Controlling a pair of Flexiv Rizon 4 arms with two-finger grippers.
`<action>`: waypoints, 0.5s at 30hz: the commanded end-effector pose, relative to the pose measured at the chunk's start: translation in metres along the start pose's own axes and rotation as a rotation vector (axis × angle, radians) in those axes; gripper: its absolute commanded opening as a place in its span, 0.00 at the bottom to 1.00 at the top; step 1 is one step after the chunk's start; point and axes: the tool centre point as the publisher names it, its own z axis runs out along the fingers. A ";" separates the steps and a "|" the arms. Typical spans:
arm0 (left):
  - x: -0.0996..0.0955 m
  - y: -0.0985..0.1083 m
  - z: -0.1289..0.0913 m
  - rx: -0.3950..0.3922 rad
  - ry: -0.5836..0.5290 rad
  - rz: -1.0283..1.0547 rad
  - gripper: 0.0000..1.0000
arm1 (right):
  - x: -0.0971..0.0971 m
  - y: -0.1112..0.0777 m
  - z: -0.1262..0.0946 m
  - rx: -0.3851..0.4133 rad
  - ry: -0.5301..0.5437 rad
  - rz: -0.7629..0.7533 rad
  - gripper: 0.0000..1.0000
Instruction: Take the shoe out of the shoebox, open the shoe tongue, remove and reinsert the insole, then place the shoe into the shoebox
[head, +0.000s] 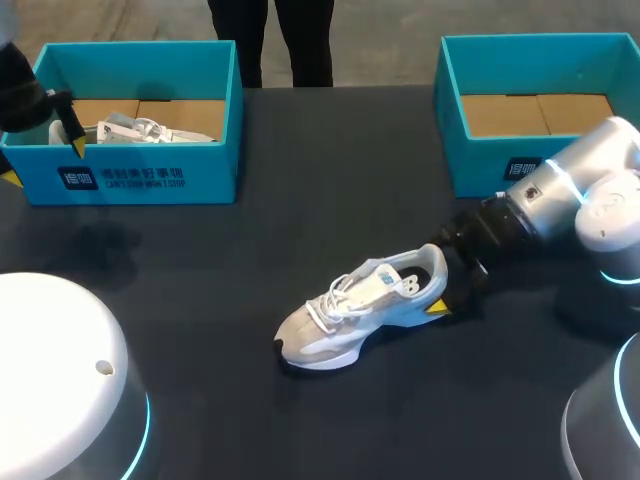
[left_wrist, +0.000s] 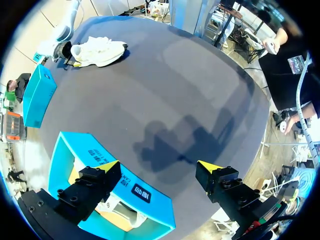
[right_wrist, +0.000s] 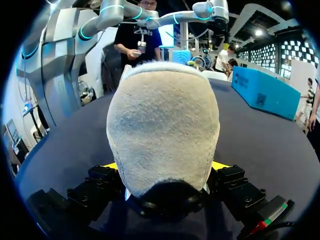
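Note:
A white and beige sneaker (head: 360, 310) lies on its sole on the dark table, toe toward the left, also seen in the left wrist view (left_wrist: 100, 50). My right gripper (head: 440, 285) is at its heel. In the right wrist view the heel (right_wrist: 162, 125) fills the gap between the fingers of the right gripper (right_wrist: 165, 167), whose yellow tips show on both sides; the jaws stand wide. My left gripper (head: 45, 160) hangs open over the front corner of the left blue shoebox (head: 135, 175), nothing between its fingers (left_wrist: 110, 167).
The left shoebox (left_wrist: 100, 155) holds another white shoe (head: 150, 130). A second blue shoebox (head: 540, 110) with a bare cardboard floor stands at the back right. Robot bases rise at the table's front corners.

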 end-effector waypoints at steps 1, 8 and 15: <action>0.001 -0.001 0.000 -0.002 -0.001 0.001 1.00 | 0.004 0.001 -0.003 0.018 -0.026 0.012 0.00; 0.001 -0.001 0.000 -0.002 -0.001 0.001 1.00 | 0.012 0.000 -0.014 0.048 -0.116 0.073 0.00; 0.001 -0.001 0.000 -0.002 -0.001 0.001 1.00 | 0.017 0.002 -0.019 0.067 -0.241 0.141 0.00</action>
